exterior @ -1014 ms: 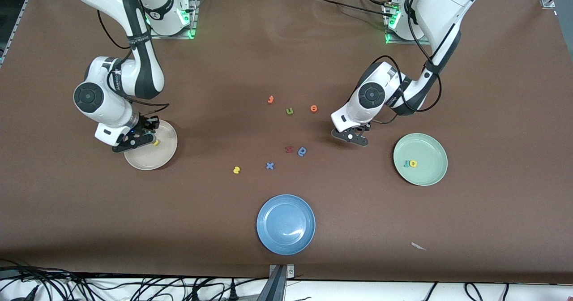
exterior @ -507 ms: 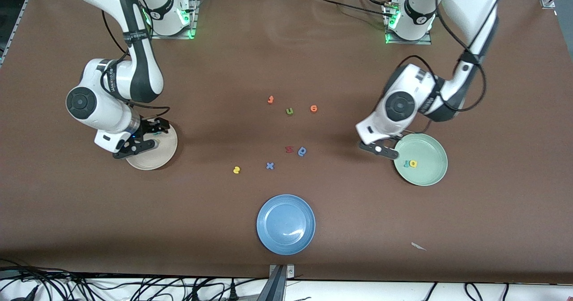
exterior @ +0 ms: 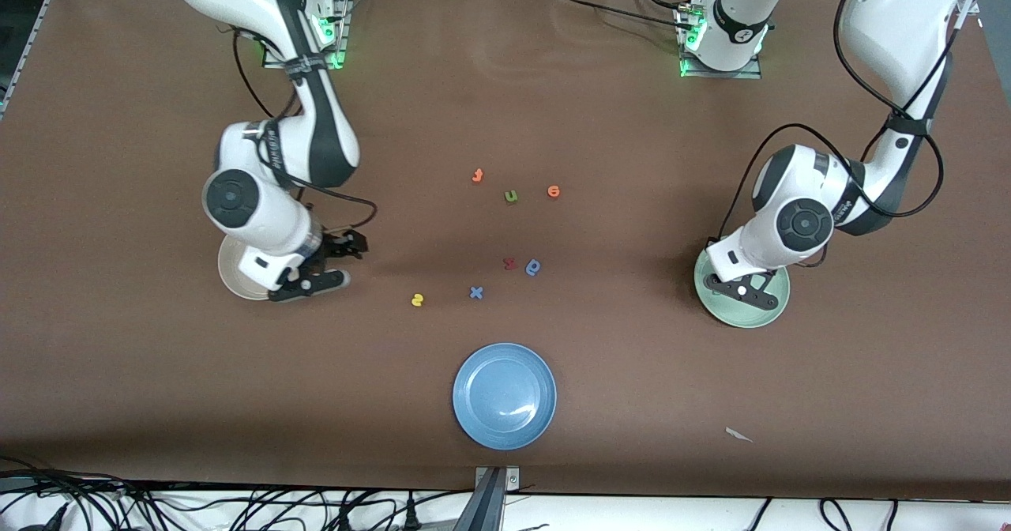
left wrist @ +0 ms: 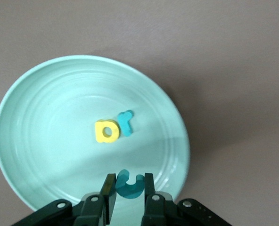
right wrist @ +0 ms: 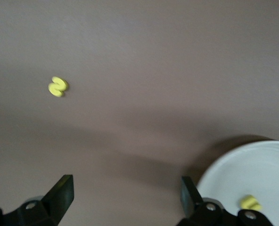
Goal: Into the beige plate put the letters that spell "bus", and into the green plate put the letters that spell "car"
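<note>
The left gripper (left wrist: 129, 188) hangs over the green plate (exterior: 778, 310), clamped on the teal "c" (left wrist: 129, 183). Only the left wrist view shows this letter, and the yellow "a" (left wrist: 106, 131) touching the teal "r" (left wrist: 126, 122) at the plate's middle. The right gripper (exterior: 328, 264), fingers spread wide and empty, is over bare table just beside the beige plate (exterior: 231, 276), whose yellow "u" (right wrist: 250, 203) appears only in the right wrist view. The yellow "s" (exterior: 417, 300) lies mid-table.
</note>
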